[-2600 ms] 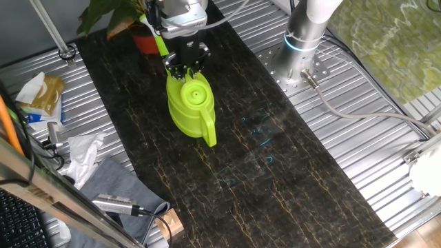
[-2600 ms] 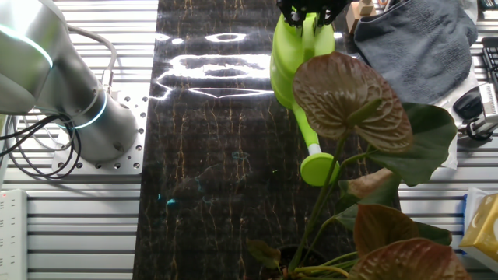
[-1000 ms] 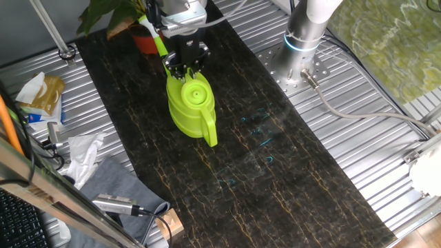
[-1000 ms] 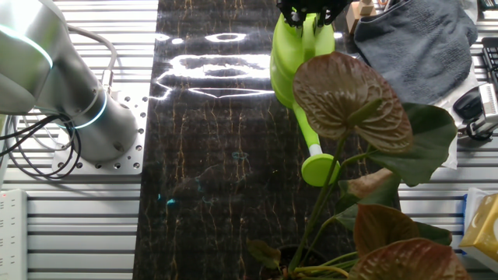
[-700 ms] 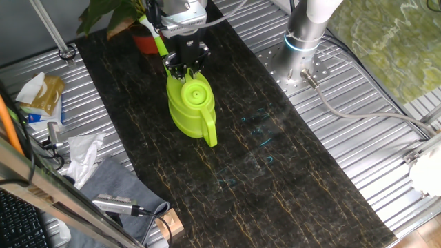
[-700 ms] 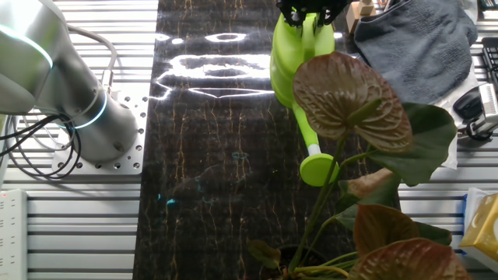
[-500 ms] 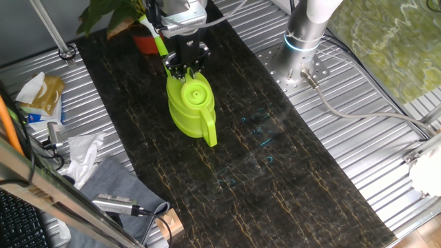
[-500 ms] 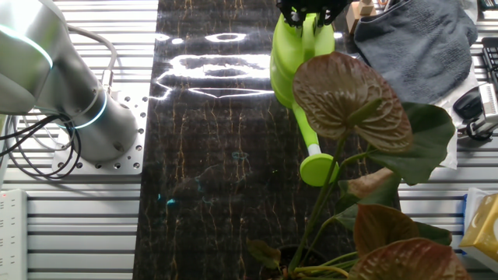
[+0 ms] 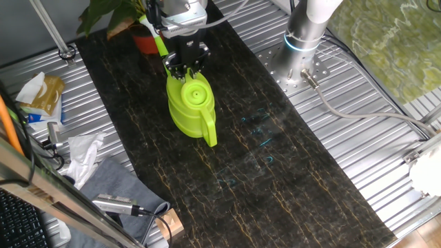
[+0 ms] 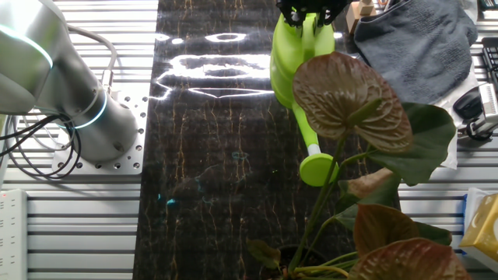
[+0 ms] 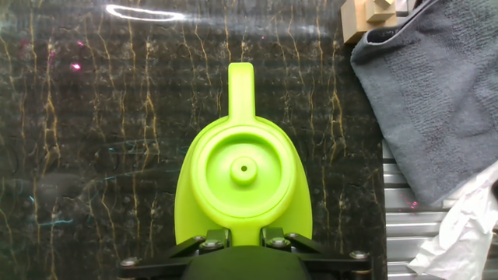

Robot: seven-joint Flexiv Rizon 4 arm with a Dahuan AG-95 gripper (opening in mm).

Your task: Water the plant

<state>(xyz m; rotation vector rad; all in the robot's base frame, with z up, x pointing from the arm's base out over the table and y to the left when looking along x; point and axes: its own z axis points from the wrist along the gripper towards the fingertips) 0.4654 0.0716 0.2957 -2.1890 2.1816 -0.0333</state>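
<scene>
Lime-green plastic marks the watering can (image 9: 191, 105), which is held above the dark marbled mat (image 9: 275, 179) with its spout (image 10: 309, 140) aimed toward the plant (image 10: 354, 109). The plant is found at the end of the mat, its red-orange pot (image 9: 147, 44) just beyond the spout's rose. The grasping step is judged to be done: the gripper (image 9: 186, 67) is closed on the can and holds it up. In the hand view the fingers are seen close against the can's rim, with the can held between them. Next, a tilt would be called for so that the rose is brought over the pot.
</scene>
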